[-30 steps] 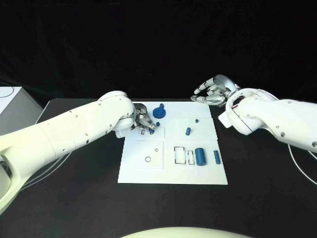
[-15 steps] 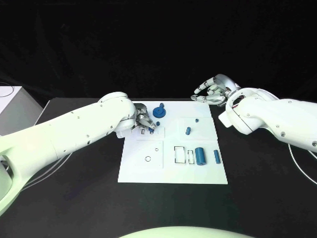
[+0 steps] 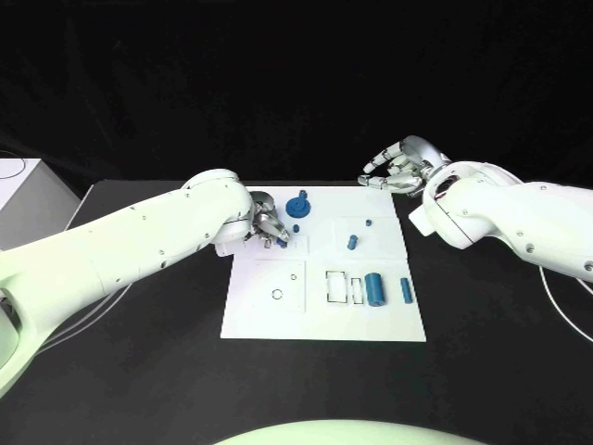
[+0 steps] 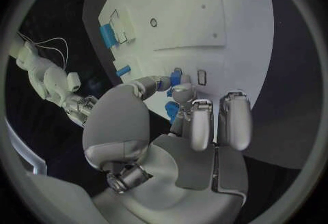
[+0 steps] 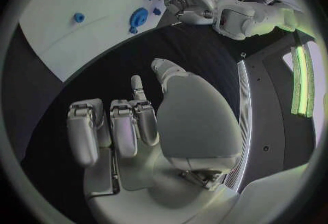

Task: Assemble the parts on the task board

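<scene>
The white task board (image 3: 323,320) lies in the middle of the table. My left hand (image 3: 268,229) hovers over its far left part, and thumb and a finger pinch a small blue part (image 4: 175,76). A blue gear-shaped part (image 3: 298,208) stands just beyond that hand, with a small blue peg (image 3: 353,244) just in front of it. A thick blue cylinder (image 3: 374,290) and a thin one (image 3: 406,292) lie on the board's right side. My right hand (image 3: 401,170) is raised beyond the board's far right corner, fingers curled in on nothing.
Black outlines of a slot (image 3: 335,288) and a small ring (image 3: 278,297) mark the board's near half. A white box (image 3: 9,195) stands at the table's far left edge. A thin white cable (image 3: 564,297) runs along the right side of the table.
My left hand has stayed almost still over the board with the small part. My right hand has not moved and stays curled.
</scene>
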Motion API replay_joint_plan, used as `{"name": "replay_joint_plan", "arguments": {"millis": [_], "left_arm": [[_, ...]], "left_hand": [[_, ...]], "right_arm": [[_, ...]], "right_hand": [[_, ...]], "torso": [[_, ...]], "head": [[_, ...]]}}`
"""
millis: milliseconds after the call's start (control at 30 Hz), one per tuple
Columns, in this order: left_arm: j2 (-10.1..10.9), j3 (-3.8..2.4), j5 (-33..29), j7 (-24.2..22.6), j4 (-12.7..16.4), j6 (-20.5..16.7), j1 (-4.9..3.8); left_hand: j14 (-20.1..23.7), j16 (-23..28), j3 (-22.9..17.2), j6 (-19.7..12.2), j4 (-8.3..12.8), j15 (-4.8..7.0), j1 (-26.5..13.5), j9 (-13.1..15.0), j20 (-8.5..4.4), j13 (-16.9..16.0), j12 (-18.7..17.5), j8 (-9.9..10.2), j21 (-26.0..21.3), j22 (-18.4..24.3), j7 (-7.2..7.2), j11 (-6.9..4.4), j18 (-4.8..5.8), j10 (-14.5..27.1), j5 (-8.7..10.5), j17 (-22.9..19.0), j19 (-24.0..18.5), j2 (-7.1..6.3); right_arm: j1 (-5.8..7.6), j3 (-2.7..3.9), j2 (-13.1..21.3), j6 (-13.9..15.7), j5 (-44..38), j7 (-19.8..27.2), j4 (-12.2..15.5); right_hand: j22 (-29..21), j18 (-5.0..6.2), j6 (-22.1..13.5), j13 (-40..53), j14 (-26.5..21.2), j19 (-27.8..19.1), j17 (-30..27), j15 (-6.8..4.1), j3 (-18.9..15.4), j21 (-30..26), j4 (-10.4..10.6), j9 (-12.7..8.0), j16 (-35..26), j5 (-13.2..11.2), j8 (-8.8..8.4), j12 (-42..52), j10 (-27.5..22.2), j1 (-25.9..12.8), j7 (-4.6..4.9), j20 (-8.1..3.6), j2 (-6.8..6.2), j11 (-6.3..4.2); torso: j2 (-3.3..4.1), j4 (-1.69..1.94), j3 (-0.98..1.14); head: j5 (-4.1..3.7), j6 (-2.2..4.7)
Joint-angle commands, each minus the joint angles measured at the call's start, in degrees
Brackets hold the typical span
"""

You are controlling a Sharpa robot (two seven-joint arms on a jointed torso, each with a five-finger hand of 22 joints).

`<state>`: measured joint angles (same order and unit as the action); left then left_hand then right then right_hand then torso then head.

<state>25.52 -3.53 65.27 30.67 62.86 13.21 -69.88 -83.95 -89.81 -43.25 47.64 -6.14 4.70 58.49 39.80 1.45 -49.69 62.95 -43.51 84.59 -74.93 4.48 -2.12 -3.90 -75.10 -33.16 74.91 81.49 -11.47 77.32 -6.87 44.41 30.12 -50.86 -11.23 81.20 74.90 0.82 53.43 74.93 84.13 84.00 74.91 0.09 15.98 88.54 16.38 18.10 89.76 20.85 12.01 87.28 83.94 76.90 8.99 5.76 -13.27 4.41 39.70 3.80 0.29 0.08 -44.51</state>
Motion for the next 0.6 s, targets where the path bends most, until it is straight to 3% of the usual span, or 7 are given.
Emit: {"name": "replay_joint_plan", "arguments": {"millis": [33, 600], "left_arm": [[0.09, 0.03, 0.37, 0.31, 0.23, 2.33, 0.06], [0.14, 0.03, 0.37, 0.30, 0.64, 2.09, 0.07]], "left_hand": [[-6.05, -0.19, -7.29, 2.74, 7.79, 0.35, 1.08, 15.89, 0.02, 0.21, -0.15, -0.30, 0.36, -2.78, -2.46, -0.06, 1.08, -0.13, -0.09, 15.09, 0.53, 0.79], [-6.05, -0.19, -7.29, 2.82, 7.86, 0.36, 1.22, 15.88, 0.00, 0.40, -0.30, -0.26, 0.34, -2.75, -2.46, -0.08, 1.08, -0.10, -0.12, 15.09, 0.52, 0.81]], "right_arm": [[-0.03, 0.02, -0.01, -0.93, -0.62, -0.06, -0.01], [-0.09, 0.02, -0.13, -1.22, -0.75, -0.21, -0.15]], "right_hand": [[13.73, -0.35, -0.27, 12.27, 5.87, 5.21, 15.09, -0.03, -0.40, -0.24, 0.11, 0.08, 0.24, 0.17, 0.36, -0.19, 2.91, -0.84, 0.00, 0.14, 0.09, -0.11], [13.77, -0.36, -0.29, 12.26, 5.87, 5.23, 15.09, -0.03, -0.45, -0.20, 0.05, 0.09, 0.24, 0.16, 0.37, -0.19, 2.90, -0.81, -0.02, 0.14, 0.04, -0.12]], "torso": [[-0.05, 0.02, 0.01], [-0.02, 0.02, 0.01]], "head": [[0.02, -0.12], [0.24, 0.01]]}}
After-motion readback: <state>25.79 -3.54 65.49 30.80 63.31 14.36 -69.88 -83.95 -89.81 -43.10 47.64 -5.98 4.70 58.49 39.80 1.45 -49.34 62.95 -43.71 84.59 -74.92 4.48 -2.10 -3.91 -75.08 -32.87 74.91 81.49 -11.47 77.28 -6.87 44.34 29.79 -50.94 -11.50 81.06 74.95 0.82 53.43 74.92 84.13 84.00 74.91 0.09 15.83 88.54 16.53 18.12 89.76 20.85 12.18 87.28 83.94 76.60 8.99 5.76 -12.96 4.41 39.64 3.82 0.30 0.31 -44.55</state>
